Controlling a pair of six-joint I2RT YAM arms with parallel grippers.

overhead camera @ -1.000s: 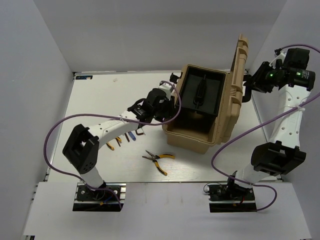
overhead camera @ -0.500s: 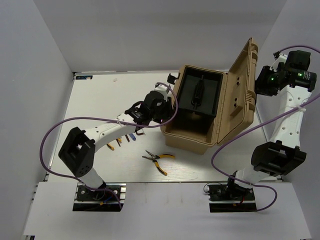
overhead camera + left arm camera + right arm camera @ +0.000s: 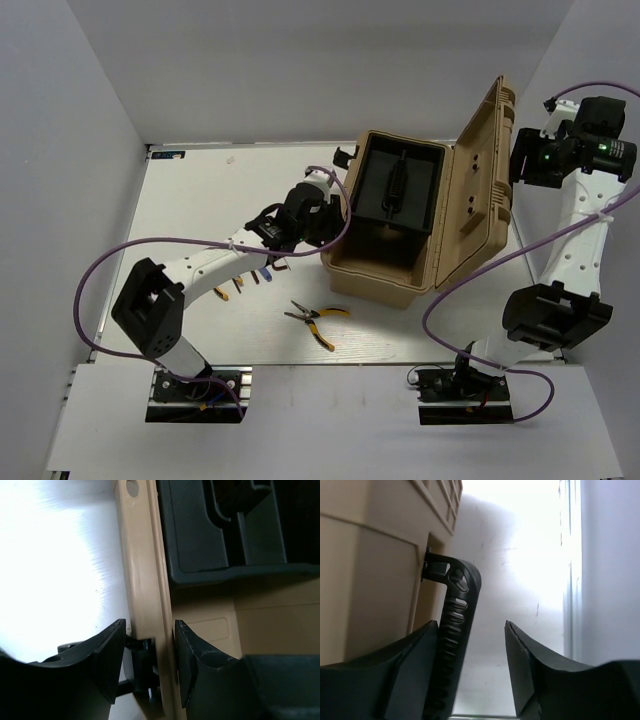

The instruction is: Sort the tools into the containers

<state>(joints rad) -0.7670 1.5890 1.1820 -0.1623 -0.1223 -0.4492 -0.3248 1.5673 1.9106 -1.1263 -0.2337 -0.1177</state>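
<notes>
Toolbox (image 3: 380,275) is opened; nothing is sorted yet.
Right gripper (image 3: 470,624) is spread open about the lid handle (image 3: 462,587); left gripper (image 3: 150,622) straddles the rim (image 3: 142,555), grip unclear; pliers (image 3: 318,318), at the box's 7 o'clock, are to be fetched.

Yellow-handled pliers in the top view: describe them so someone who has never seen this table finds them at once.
Find the tan toolbox standing open on the white table. Just in front of its near left corner lie the yellow-handled pliers, alone. The other small tools lie further left, partly under the left arm; the pliers are in full view, handles spread.
</notes>
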